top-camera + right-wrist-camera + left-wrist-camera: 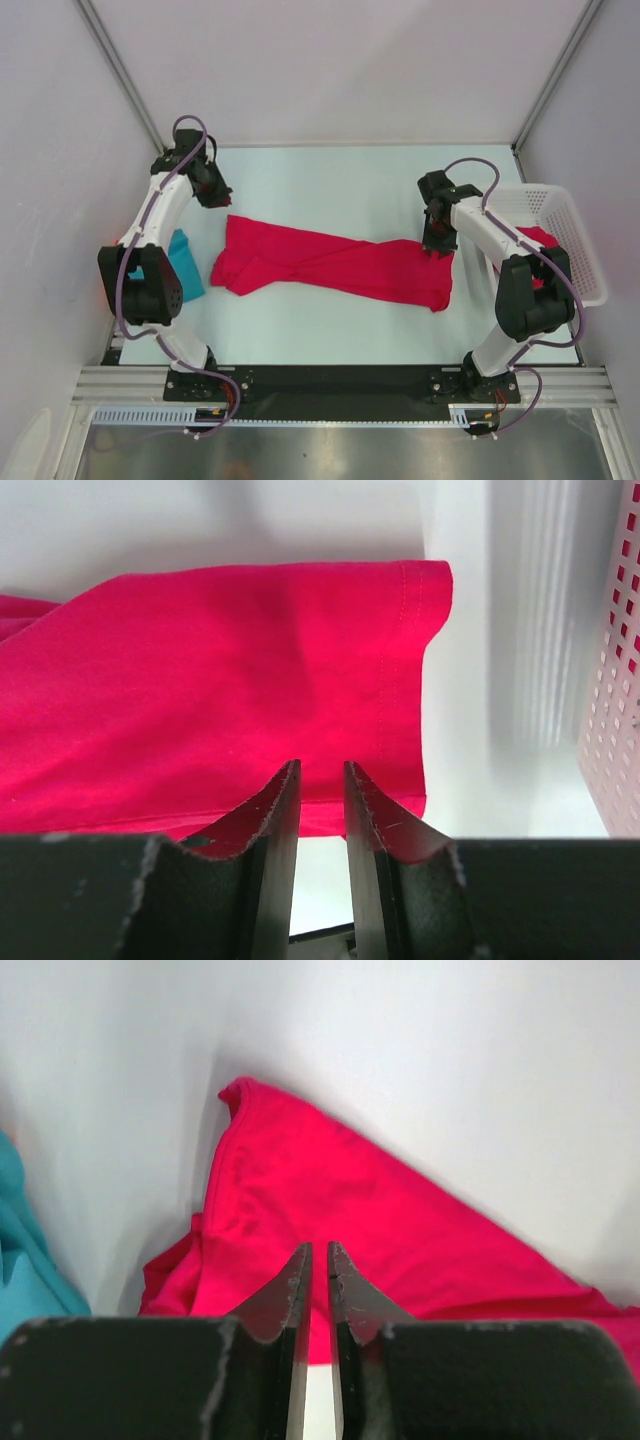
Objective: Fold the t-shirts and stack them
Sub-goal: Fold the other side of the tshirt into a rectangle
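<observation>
A crimson t-shirt [335, 262] lies stretched and rumpled across the middle of the table. It also shows in the left wrist view [340, 1175] and the right wrist view [220, 670]. A teal t-shirt [186, 262] lies at the left edge, partly under the left arm; it also shows in the left wrist view [20, 1250]. A second crimson t-shirt [541, 240] lies in the basket. My left gripper [216, 196] [320, 1248] hovers by the shirt's upper left corner, shut and empty. My right gripper [437, 247] [320, 765] is over the shirt's upper right corner, jaws slightly apart and empty.
A white mesh basket [575, 215] stands at the right edge beside the right arm; its wall shows in the right wrist view [615, 680]. Grey walls enclose the table on the left, back and right.
</observation>
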`<action>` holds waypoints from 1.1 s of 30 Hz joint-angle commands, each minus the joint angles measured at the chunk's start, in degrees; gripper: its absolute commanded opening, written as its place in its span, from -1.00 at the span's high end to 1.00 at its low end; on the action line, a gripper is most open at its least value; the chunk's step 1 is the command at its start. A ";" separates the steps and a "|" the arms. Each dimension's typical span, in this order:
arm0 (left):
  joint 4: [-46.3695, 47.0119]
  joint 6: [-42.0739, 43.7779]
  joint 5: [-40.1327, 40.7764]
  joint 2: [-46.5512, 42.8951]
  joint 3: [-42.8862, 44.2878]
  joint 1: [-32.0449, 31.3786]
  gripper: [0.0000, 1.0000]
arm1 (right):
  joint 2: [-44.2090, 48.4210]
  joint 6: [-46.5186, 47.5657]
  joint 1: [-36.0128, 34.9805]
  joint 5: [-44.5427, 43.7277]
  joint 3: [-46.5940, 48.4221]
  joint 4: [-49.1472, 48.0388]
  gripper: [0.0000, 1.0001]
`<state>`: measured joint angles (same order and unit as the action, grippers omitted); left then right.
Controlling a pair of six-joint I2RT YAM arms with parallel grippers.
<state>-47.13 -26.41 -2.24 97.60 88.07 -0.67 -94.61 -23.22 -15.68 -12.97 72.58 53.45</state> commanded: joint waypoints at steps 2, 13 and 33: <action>-1.38 1.54 0.47 4.70 6.32 0.49 0.70 | 0.83 1.16 0.56 0.05 1.87 -0.19 0.42; 3.62 1.72 4.97 4.26 -11.24 2.25 0.48 | 0.48 1.08 0.57 0.93 0.81 -1.16 0.42; 9.51 1.28 0.40 9.27 -15.03 2.25 0.10 | 0.04 1.16 0.30 1.02 0.20 -1.51 0.43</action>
<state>-40.40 -24.97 -0.47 105.32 73.06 1.52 -94.61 -22.81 -15.25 -12.08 72.27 52.16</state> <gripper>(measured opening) 0.451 0.285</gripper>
